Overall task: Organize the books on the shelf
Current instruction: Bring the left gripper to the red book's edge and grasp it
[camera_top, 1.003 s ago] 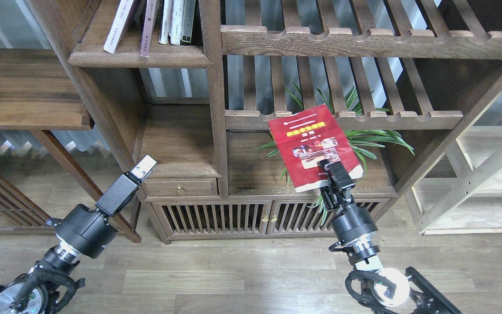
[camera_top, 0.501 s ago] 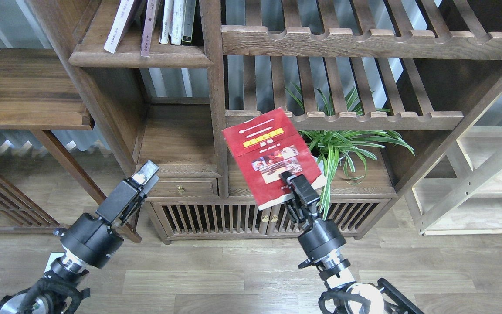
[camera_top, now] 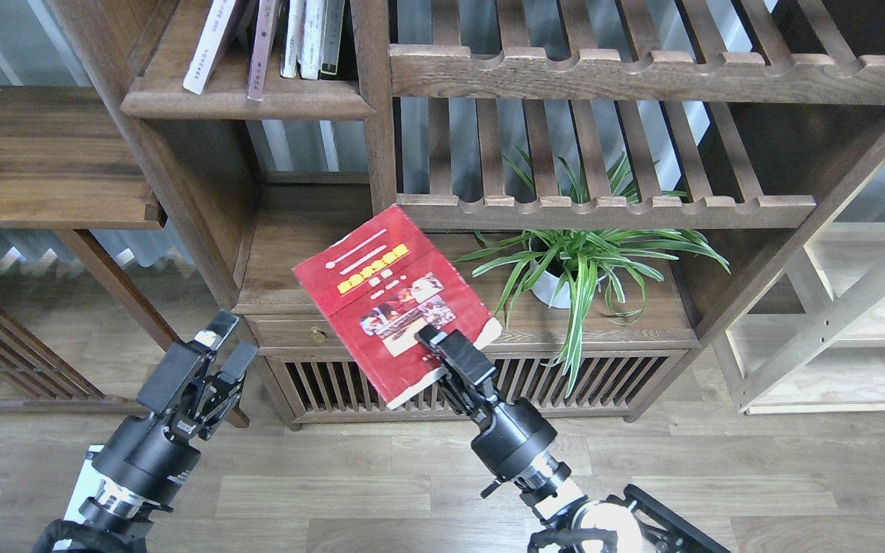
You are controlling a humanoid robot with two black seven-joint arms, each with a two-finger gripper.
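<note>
A home room: dark wooden bookcase (camera_top: 381, 153), potted plant (camera_top: 565, 261), wood floor (camera_top: 381, 476).

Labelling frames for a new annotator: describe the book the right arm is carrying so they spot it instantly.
Start at the dark wooden cabinet with slatted doors at the floor. In front of its left half, the right gripper is clamped on the lower edge of a tilted red book. Unlike the pale books upright on the top shelf, it is bright red with a yellow title and photos.

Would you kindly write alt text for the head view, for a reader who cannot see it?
The right gripper holds a bright red paperback book, tilted, in front of a dark-brown wooden bookcase. The left gripper hangs open and empty at lower left; a green potted plant sits in a compartment on the right.
</note>
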